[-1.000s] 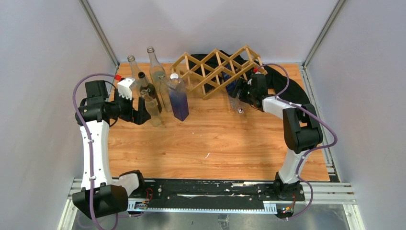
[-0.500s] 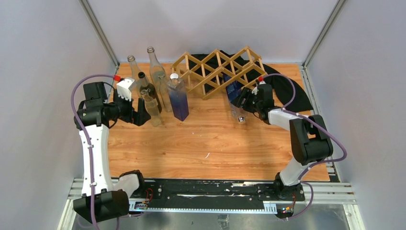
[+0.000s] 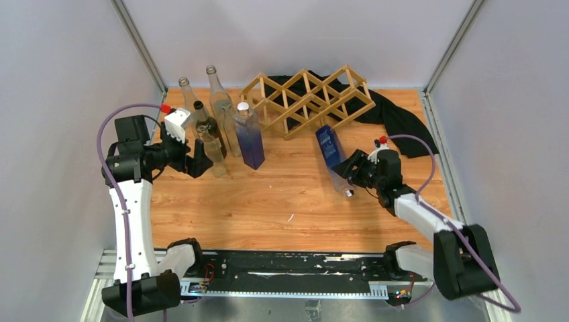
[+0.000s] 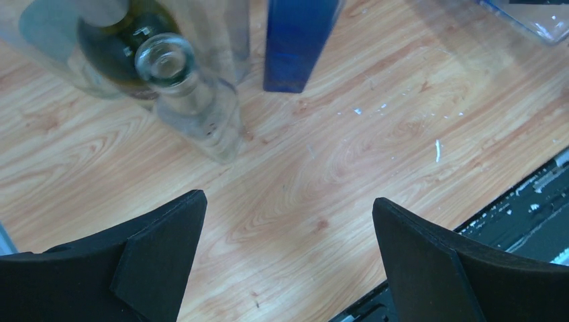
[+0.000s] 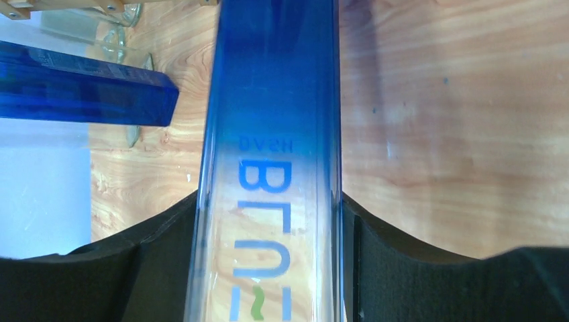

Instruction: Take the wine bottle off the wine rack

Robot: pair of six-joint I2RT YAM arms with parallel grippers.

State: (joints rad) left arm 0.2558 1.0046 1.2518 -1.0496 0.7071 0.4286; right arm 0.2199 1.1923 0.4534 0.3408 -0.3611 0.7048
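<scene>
The wine bottle (image 3: 332,153) is a square blue-tinted glass one with blue lettering. It lies slanted in front of the wine rack (image 3: 305,100), a light wooden lattice at the back, with its blue end still right at the rack's front edge. My right gripper (image 3: 355,172) is shut on the bottle's clearer end. In the right wrist view the bottle (image 5: 272,127) runs up between both black fingers (image 5: 168,248), which press its sides. My left gripper (image 3: 190,144) stands open at the left by a group of standing bottles, with only bare wood between its fingers (image 4: 158,235).
Several bottles stand at the back left: a blue square one (image 3: 251,137), a dark one (image 3: 204,122) and clear ones (image 3: 213,153). A black cloth (image 3: 399,119) lies behind and right of the rack. Grey walls close in both sides.
My right arm has drawn back toward the near right with the bottle, pulling it out of the rack and away from it. The left arm has stayed put.
</scene>
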